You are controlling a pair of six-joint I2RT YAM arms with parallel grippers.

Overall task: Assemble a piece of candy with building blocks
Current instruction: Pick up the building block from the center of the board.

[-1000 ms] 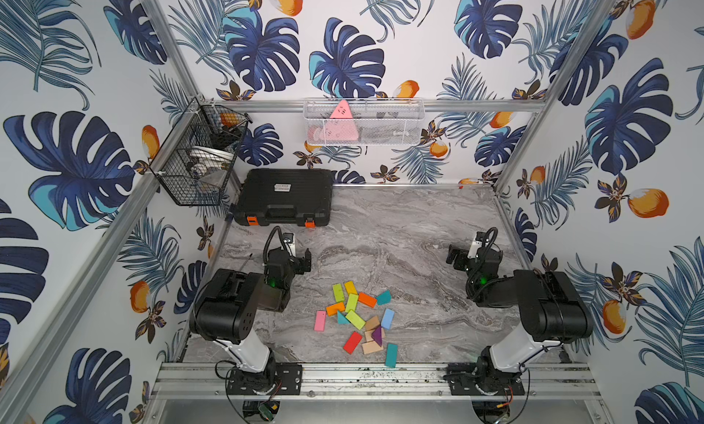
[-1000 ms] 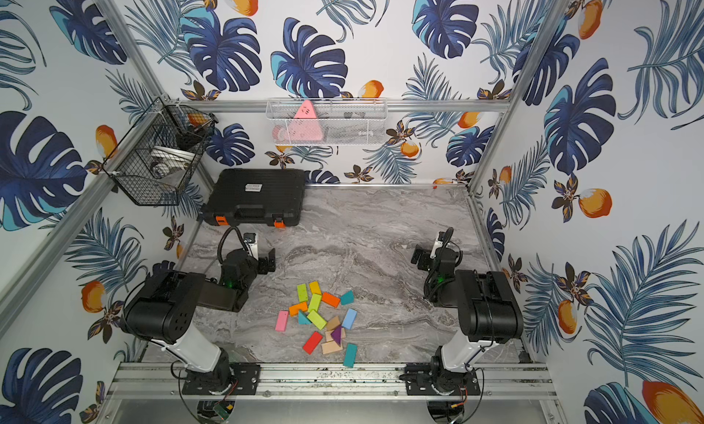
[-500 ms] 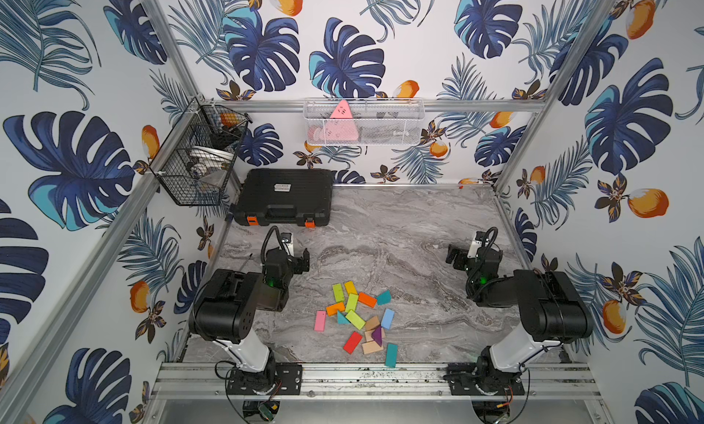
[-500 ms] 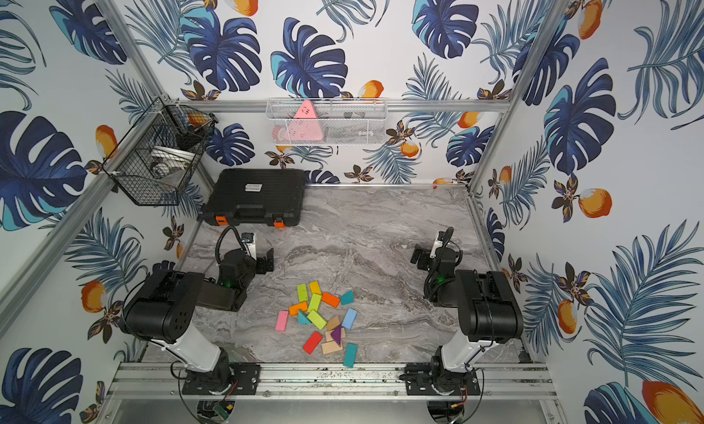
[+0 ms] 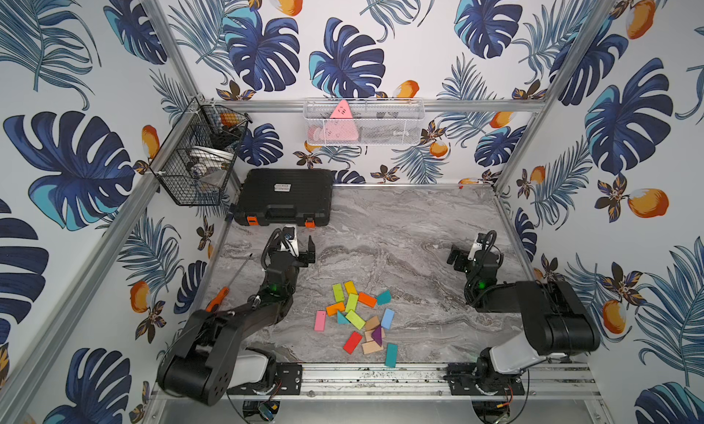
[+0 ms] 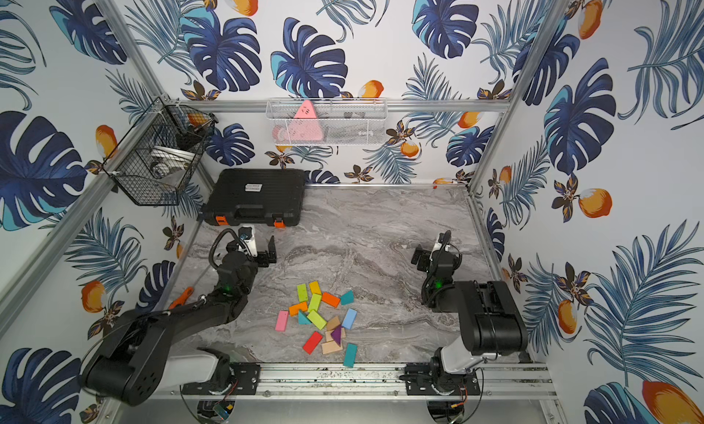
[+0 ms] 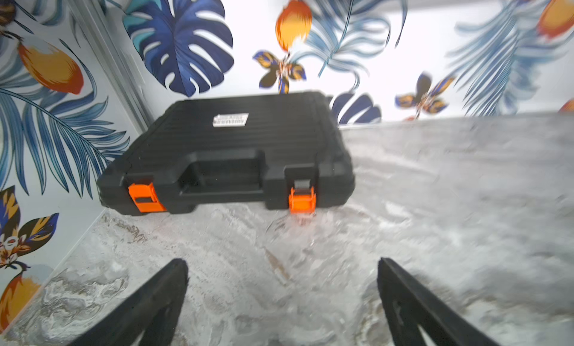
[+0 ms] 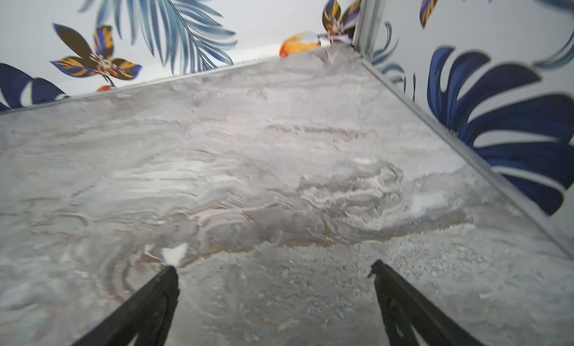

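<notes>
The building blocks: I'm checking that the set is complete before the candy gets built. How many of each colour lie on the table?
Green blocks: 3
Yellow block: 1
Orange blocks: 2
Teal blocks: 3
Blue block: 1
Pink block: 1
Red block: 1
Purple block: 1
Plain wood blocks: 3
Total: 16

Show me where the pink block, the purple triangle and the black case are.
pink block [image 5: 320,321], in a top view, centre of its top face.
purple triangle [image 5: 377,335], in a top view, middle of its face.
black case [image 7: 248,137], left wrist view, middle of its lid.
</notes>
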